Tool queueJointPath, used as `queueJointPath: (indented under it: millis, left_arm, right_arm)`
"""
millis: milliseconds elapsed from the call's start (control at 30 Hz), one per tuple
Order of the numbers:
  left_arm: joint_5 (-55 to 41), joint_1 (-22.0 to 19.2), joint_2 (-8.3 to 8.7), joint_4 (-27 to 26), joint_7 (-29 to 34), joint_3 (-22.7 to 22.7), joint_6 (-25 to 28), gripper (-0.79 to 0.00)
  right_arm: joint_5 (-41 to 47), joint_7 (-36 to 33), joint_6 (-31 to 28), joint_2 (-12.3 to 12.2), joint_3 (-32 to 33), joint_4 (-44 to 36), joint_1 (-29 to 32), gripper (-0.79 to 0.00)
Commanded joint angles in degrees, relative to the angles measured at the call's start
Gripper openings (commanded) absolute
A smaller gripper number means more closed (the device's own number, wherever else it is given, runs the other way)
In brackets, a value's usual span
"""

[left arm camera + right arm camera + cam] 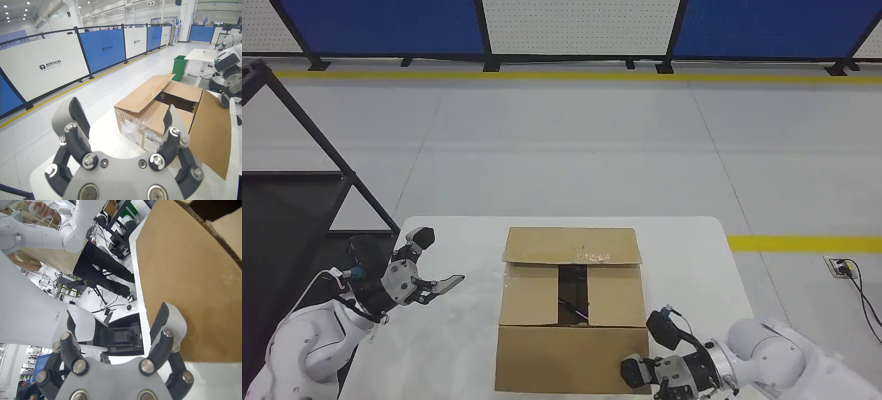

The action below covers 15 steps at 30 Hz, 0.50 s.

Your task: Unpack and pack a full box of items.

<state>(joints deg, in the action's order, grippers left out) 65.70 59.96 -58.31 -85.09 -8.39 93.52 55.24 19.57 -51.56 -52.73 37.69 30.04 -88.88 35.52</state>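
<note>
Cardboard box (532, 300) stands at the middle of the white table (457, 340), resting flat on its base.

Condition of the box: the far flap (572, 245), at 12 o'clock, is lifted off the opening. The near flap (562, 362), at 6 o'clock, is folded outward toward the robot. The two inner flaps (614, 295) lie roughly level across the top, with a dark slot between them. A dark item (162, 96) shows through that slot. What else the box holds cannot be made out.

Left gripper (437, 262): at 9 o'clock from the box, over the table and well apart from the carton. Its jaws are spread wide and hold nothing.

Right gripper (117, 315): at about 5 o'clock, at the side edge of the near flap. Its jaws are apart. One finger (160, 317) lies over the flap's face and the other sits beyond the flap's edge. Nothing is clamped.

Assessment of progress: early stage. The outer flaps are open and the inner flaps are not. No item lies on the table, so unpacking proper has not begun. Outstanding work, in my judgement: fold back both inner flaps, lift the contents out onto the table, return them to the box, and close the flaps.
</note>
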Motion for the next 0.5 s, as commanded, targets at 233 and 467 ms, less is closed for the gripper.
queueJointPath:
  millis: [233, 467]
  left_arm:
    - [0.0, 0.0, 0.00, 0.0, 0.0, 0.0, 0.0, 0.000]
    - [0.0, 0.0, 0.00, 0.0, 0.0, 0.0, 0.0, 0.000]
  right_arm:
    - [9.9, 5.1, -5.0, -2.3, 0.7, 0.6, -3.5, 0.000]
    - [24.2, 4.7, -0.6, -0.5, 1.9, 8.3, -6.5, 0.000]
